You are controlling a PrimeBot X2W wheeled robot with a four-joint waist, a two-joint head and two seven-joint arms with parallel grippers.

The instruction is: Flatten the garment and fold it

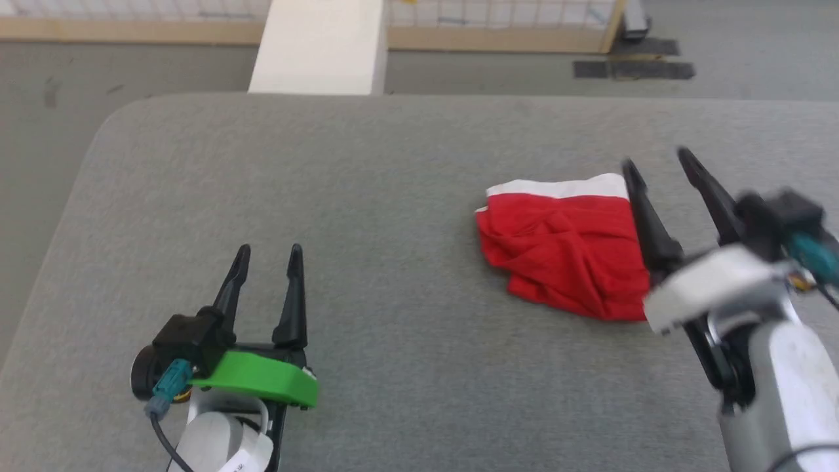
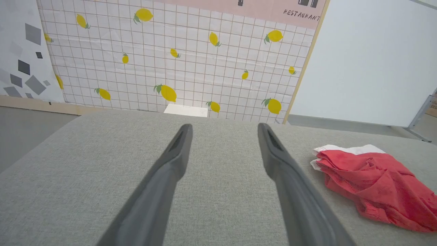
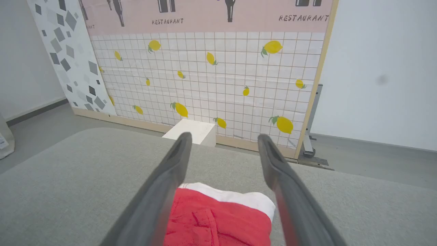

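When viewed from the head, shows the garment [image 1: 564, 249] lying on the right half of the grey tabletop [image 1: 328, 196], about midway between the far and near edges and short of the right edge. Bunched into a compact red heap, creased and rumpled rather than flat, with a white band along the side facing the far edge. No print legible on it. Toward the near-left corner, finds the left end effector [image 1: 270, 252] with its two dark fingers pointing at the far edge, spread wide, gripping nothing, well apart from the garment. At the garment's right side, finds the right end effector [image 1: 655, 158], blurred, likewise spread wide and empty, its left finger crossing in front of the red cloth. Not touching the fabric but poised well above it. Along the right wrist, shows the white band and red cloth low between the two parted fingers. Beyond the far edge, a white block [image 1: 321, 46] on the floor and a lemon-patterned wall panel [image 3: 211, 78].
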